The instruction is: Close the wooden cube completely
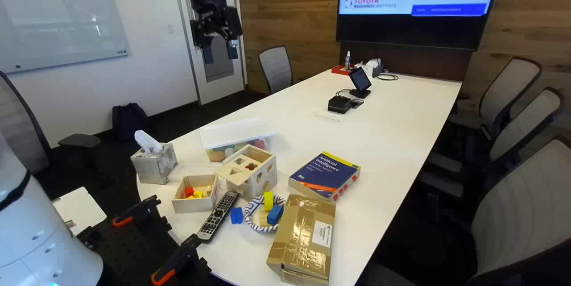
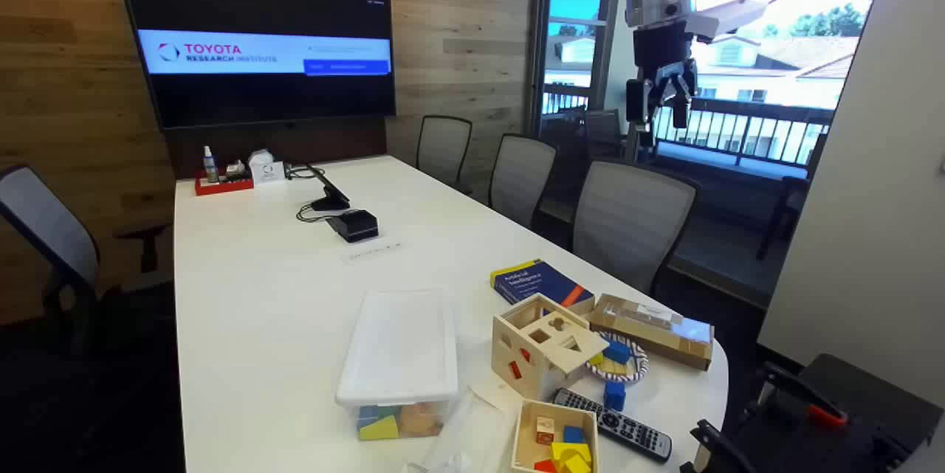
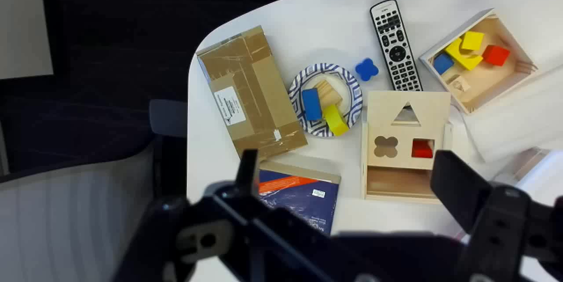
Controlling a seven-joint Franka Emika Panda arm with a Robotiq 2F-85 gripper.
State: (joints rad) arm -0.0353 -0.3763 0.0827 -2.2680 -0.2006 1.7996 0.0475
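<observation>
The pale wooden cube stands on the white table, in both exterior views (image 1: 262, 180) (image 2: 533, 382) and in the wrist view (image 3: 398, 197). Its flat lid panel (image 1: 242, 173), with triangle, square and clover cutouts, is slid partway out. The lid also shows in an exterior view (image 2: 559, 356) and in the wrist view (image 3: 402, 129). It overhangs the side near the remote and leaves a gap at the opposite end. Red shows through the square cutout. My gripper (image 1: 220, 55) is open and empty, high above the table; it also shows in an exterior view (image 2: 663, 129) and the wrist view (image 3: 347, 156).
Around the cube are a remote (image 3: 397, 53), a shallow wooden tray of blocks (image 3: 506, 93), a patterned plate with blocks (image 3: 357, 93), a blue clover block (image 3: 367, 69), a cardboard box (image 3: 259, 97), a blue book (image 1: 321, 172), a lidded plastic bin (image 2: 402, 347) and a tissue box (image 1: 154, 165).
</observation>
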